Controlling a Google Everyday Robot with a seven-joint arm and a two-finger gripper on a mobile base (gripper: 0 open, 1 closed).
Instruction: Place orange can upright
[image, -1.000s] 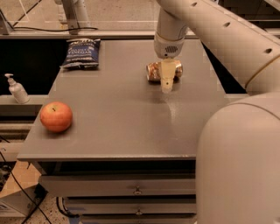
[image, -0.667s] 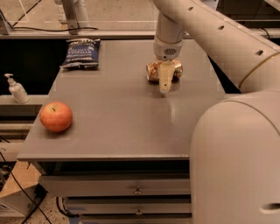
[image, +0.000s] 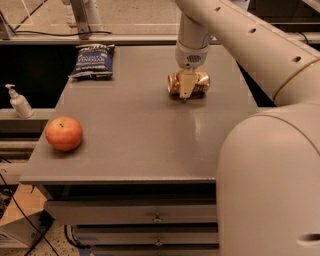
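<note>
- gripper (image: 185, 89): hangs from above over the middle of the orange can (image: 201, 83); its pale front part crosses the can, so one shiny end shows to its left and one to its right.
- can position: lies on its side, not upright, on the far right part of the grey table (image: 135, 140), with its long axis running left to right.
- jaw state: cannot be told. the gripper's far side is hidden behind the can, so it may be clasping the can or only straddling it.
- counts, left to right:
  - one white pump bottle (image: 19, 102), on a lower ledge just left of the table
  - one red-orange apple (image: 64, 133), near the table's front left corner
  - one dark blue chip bag (image: 92, 61), at the back left
  - one can
  - one gripper on one pale arm (image: 235, 35)
- spacing: apple and bag both lie well apart from the can.
- below the table top: two drawer fronts (image: 125, 212), each with one small knob.
- hard to make out: the print on the bag, and the can's lettering and ends.
- hidden or cut off:
  - the middle band of the can is covered by the gripper.
  - the arm runs out of view at the top edge.
  - the robot's pale body (image: 270, 185) fills the lower right and covers the table's front right corner.
</note>
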